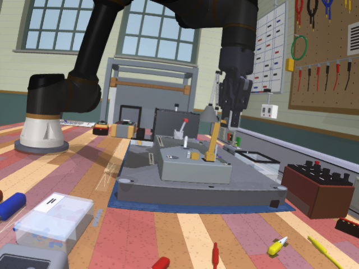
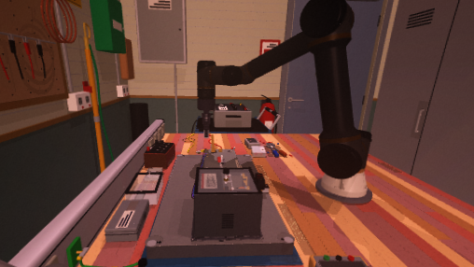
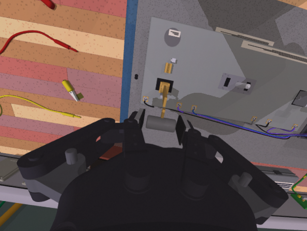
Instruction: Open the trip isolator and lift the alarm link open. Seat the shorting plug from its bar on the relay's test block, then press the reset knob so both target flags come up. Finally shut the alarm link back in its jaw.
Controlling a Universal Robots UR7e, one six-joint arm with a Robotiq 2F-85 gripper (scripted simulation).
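The grey grip (image 3: 160,123) at the tip of the alarm link is half hidden by my fingers in the side camera. The brass alarm link (image 1: 213,141) stands lifted nearly upright from its hinge block (image 3: 163,85), well clear of its brass jaw (image 3: 168,67). My gripper (image 3: 160,124) (image 1: 230,123) is open around the grip and holds nothing. The red-knobbed trip isolator lever (image 1: 182,127) leans back on the grey sub-panel. A white peg (image 1: 186,141) rises beside it. The dark relay box (image 2: 227,200) sits at the panel's other end.
The grey base panel (image 1: 200,185) lies on a blue mat. A brown terminal box (image 1: 317,189) sits to its right and a clear plastic box (image 1: 55,218) to the left front. Loose red and yellow leads (image 3: 39,109) lie on the striped bench. A rail (image 2: 88,200) runs along the wall side.
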